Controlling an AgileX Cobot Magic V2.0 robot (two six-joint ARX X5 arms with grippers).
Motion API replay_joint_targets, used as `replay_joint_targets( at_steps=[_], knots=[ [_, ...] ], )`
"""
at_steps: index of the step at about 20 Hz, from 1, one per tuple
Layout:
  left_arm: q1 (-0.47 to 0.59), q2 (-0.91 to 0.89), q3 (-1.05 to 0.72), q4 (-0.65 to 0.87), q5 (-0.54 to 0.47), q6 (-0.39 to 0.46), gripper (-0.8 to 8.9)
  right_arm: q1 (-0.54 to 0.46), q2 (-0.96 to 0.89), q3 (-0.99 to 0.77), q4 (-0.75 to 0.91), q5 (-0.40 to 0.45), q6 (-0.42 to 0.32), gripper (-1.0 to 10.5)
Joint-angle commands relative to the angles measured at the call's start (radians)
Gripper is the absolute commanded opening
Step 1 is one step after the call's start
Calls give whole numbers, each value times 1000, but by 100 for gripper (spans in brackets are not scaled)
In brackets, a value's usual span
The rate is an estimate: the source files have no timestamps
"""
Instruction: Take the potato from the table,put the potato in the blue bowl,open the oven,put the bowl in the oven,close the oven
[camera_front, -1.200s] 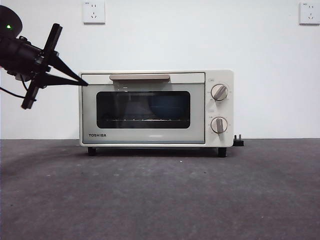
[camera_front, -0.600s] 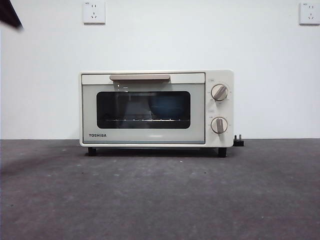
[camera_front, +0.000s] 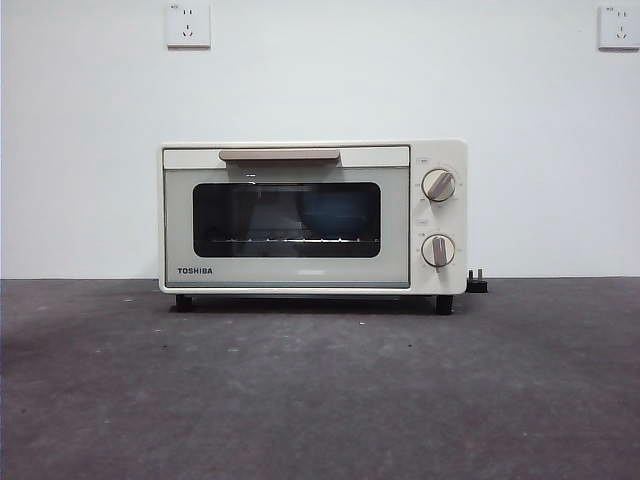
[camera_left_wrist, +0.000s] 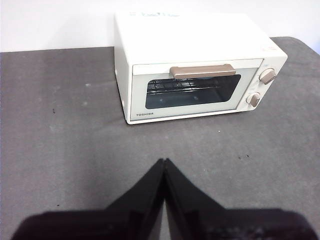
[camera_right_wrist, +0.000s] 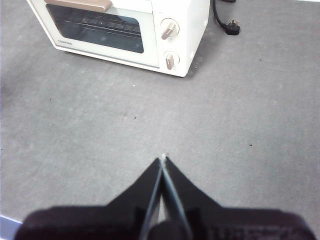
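1. The oven (camera_front: 312, 216) stands on the table (camera_front: 320, 390) toward its far edge, close to the white wall (camera_front: 540, 150), with its door fully closed and facing the front camera.
2. The beige bar handle (camera_front: 279, 155) runs along the top of the door; the dark glass window (camera_front: 286, 219) below it shows the wire rack inside.
3. Behind the glass, on the side nearer the knobs, a bluish rounded shape is faintly visible; whether it is the blue bowl cannot be told with certainty, and the potato is not distinguishable in any view.
4. Two round knobs (camera_front: 438, 185) sit one above the other on the oven's panel, beside the door.
5. A black plug (camera_right_wrist: 232, 27) with its cord lies on the table just beside the oven, at the knob end.
6. The left gripper (camera_left_wrist: 164, 161) hangs above bare table in front of the oven, well apart from it; its jaws are pressed together with nothing between them.
7. The right gripper (camera_right_wrist: 163, 160) hangs above bare table off the oven's knob end, well apart; its jaws are likewise closed and empty.
8. Two wall sockets (camera_front: 188, 24) are mounted high on the wall.
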Motion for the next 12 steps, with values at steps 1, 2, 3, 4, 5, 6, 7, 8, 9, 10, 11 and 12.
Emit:
replay_joint_targets(
  at_steps=[1,2,3,4,5,6,7,8,9,10,11,12],
  knots=[
    [-2,16,1,5,-4,11,-4,0,0,-7,0,2,10,1],
    [-2,30,0,7,-3,11,-4,0,0,-7,0,2,10,1],
    [-5,43,0,8,-5,11,-4,0,0,-7,0,2,10,1],
    [-3,56,0,10,-10,11,-4,0,0,-7,0,2,10,1],
    [2,62,0,10,-11,23,-4,0,-1,-7,0,2,10,1],
    [3,57,-5,24,-10,108,-4,0,-1,-7,0,2,10,1],
    [2,40,-21,42,-9,149,-4,0,0,-7,-1,2,10,1],
    [2,13,-61,87,-11,192,-4,0,0,-7,-1,2,10,1],
    [3,-12,-113,156,-11,211,-4,0,-1,-7,-2,2,10,1],
    [3,-53,-199,267,-11,212,-4,0,-1,-7,-3,2,10,1],
    [3,-92,-280,365,-11,211,-4,0,0,-7,-7,2,10,1],
    [3,-140,-380,471,-11,207,-4,0,-1,-7,-16,2,10,1]
  ],
)
